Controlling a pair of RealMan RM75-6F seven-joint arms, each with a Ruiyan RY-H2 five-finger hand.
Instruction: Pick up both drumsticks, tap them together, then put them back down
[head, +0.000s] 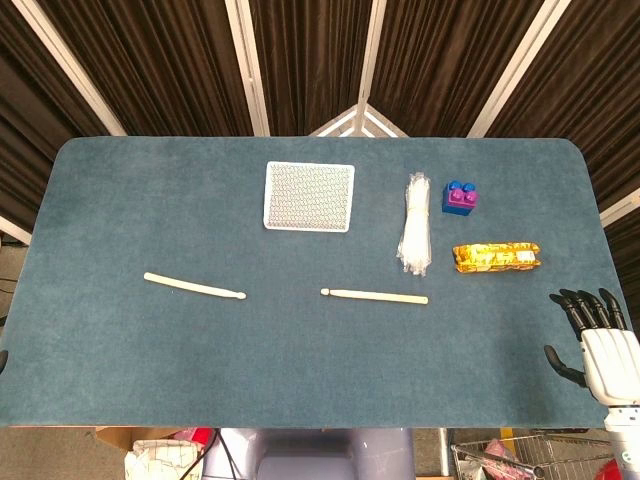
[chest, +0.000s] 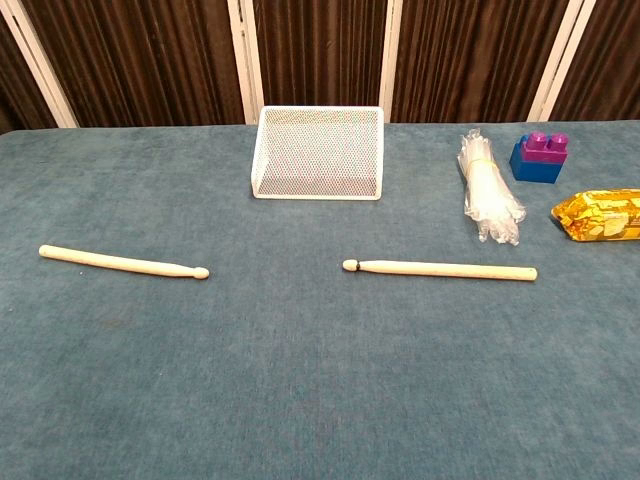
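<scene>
Both drumsticks flat on the blue bench (head: 120, 330), neither held. Landmark: white mesh basket (head: 309, 196) at bench centre, far side.

Left drumstick (head: 194, 286): on the near side of the basket and off to its left, well apart from it. Lies roughly crosswise, slightly slanted, tip pointing toward the middle of the bench. Chest view shows the same stick (chest: 122, 262) with its rounded tip at the right end.

Right drumstick (head: 374, 295): near side of the basket, a bit to its right. Also crosswise, nearly level, tip at its left end, so the two tips face each other with a clear gap of bare felt between them. In the chest view (chest: 440, 268) it sits just in front of the basket's right corner.

Right hand (head: 596, 345): at the bench's right edge, far right of the basket and on the near side, well apart from the right drumstick. Black fingers (head: 583, 308) extended and slightly apart, holding nothing, touching neither stick. Head view only; chest view doesn't catch it.

Left hand: just a dark sliver at the left frame edge in the head view, can't say it's the hand, so fingers unknown.

Other stuff, all right of the basket: clear plastic bundle (head: 415, 237) lying lengthwise just beside it; blue and purple block (head: 460, 197) further right; yellow snack packet (head: 496, 257) nearer than the block, just right of the bundle's near end. The right drumstick's butt end sits near the bundle's near end, not touching.
</scene>
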